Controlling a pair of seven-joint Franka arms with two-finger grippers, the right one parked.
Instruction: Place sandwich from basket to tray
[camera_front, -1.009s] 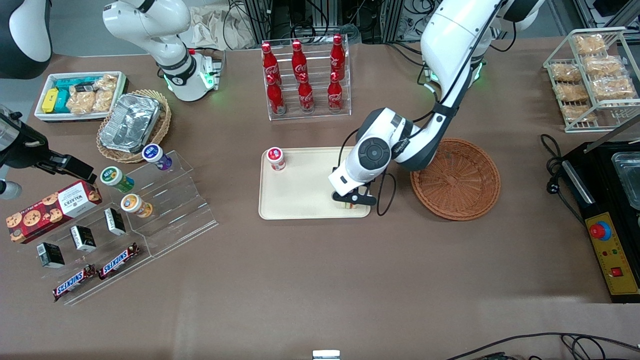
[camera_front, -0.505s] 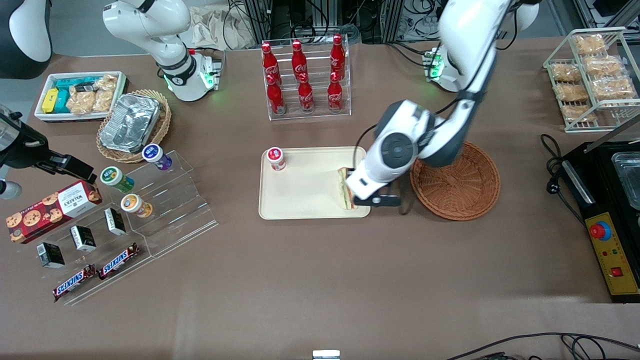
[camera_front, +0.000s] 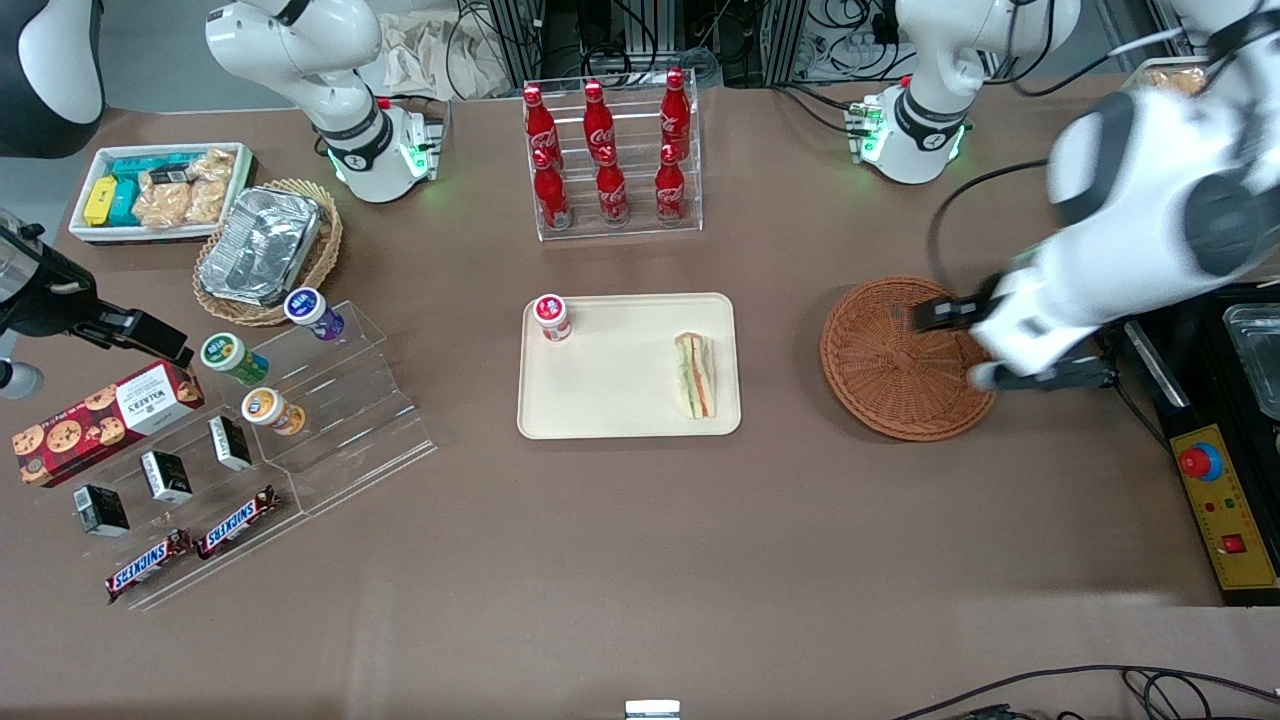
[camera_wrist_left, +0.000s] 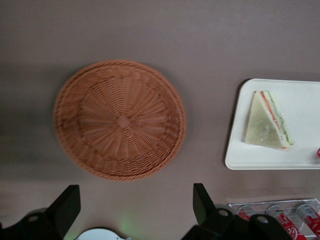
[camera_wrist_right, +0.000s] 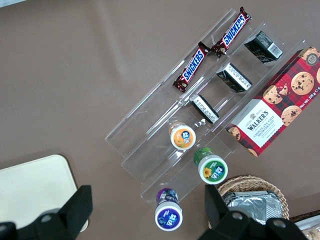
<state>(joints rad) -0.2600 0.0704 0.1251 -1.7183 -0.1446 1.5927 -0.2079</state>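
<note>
With the sandwich (camera_front: 696, 376) lying near the tray (camera_front: 610, 385) rim, the claw (camera_front: 1005, 345), fingers apart above the basket (camera_front: 890, 370), is too high to clip the wicker.

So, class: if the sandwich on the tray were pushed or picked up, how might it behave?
The sandwich on the tray shows stacked layers, so it probably squashes and may shear apart. Lying flat, it should slide, not roll. The open claw is above the basket.

Basket (camera_front: 905, 360) rough woven wicker; tray (camera_front: 610, 385) smooth matt plastic; claw (camera_front: 1000, 345) over basket edge.
</note>
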